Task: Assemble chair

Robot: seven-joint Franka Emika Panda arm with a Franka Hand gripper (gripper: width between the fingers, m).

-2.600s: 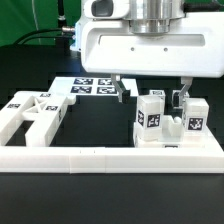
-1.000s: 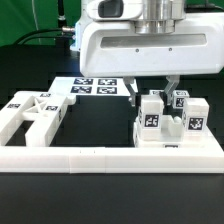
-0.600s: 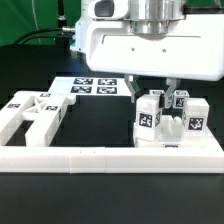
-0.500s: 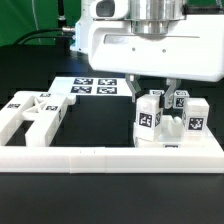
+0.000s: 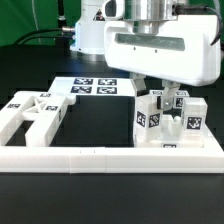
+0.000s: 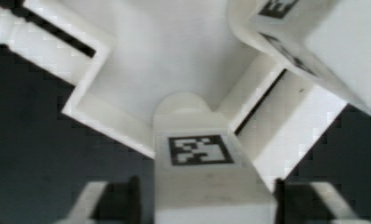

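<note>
Only the wrist view shows gaps between fingers point(image 6: 116, 205) and post point(image 6: 203, 130).

You had the posts point(image 5: 150, 122) clustered at the exterior view's right, one standing between the fingers of the gripper point(image 5: 165, 95). The other chair pieces point(image 5: 30, 112) lay well apart at that view's left, marker board point(image 5: 95, 87) behind, border rail point(image 5: 100, 157) in front.
</note>
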